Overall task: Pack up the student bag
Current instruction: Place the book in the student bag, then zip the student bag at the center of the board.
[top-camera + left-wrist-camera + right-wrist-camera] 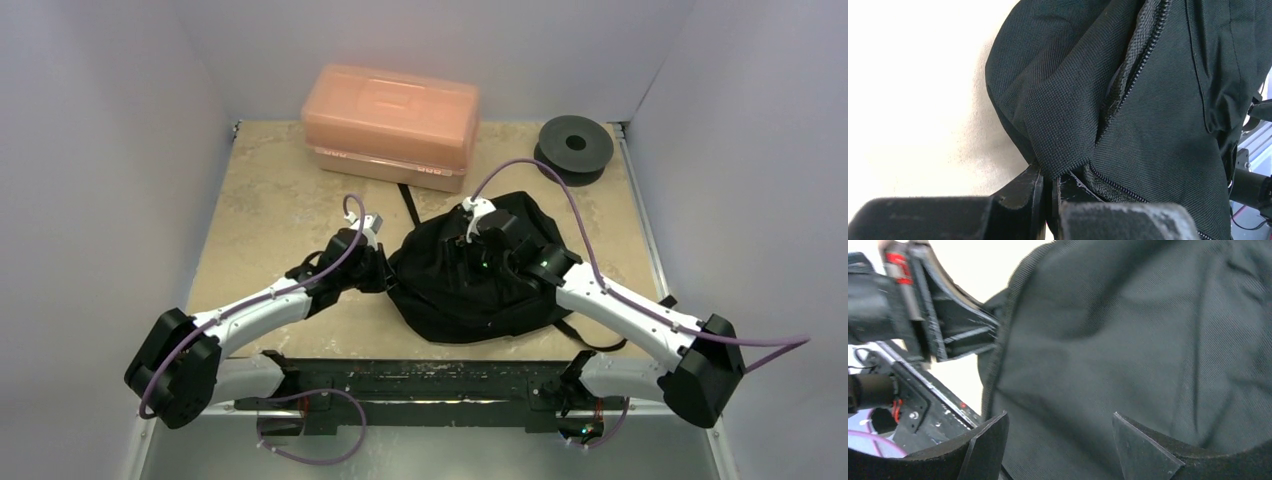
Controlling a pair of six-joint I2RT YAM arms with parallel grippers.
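- Down on the tan table (270,210), dead centre between both arms: the student bag (450,290), slumped in a soft black heap.
- Behind it, along the far edge: a translucent orange-pink box (392,125).
- Well apart to the right of that, tucked in the far corner: a round black spool (575,147).
- Off the bag's far side, one thin black strap (408,205) trailing toward the box.
- Over at the bag's left edge now, the left gripper (1050,177): pressed tight together, pinching a fold of the black weave right at the fingertips.
- Just beside that pinch, the zip (1143,60), climbing up through the fabric and gaping a little near the middle.
- On top of the bag, reaching in from the right, the right gripper (1060,422): spread wide, with dark cloth filling the whole gap behind the two fingers.
- Touching the cloth or hovering just off it? Can't tell from the wrist view.
- Same wrist view, upper left: the other arm's fingers closed on the bag's seamed edge, pale table behind them.
- From overhead, both wrists low and close in on the bag, one on each side.
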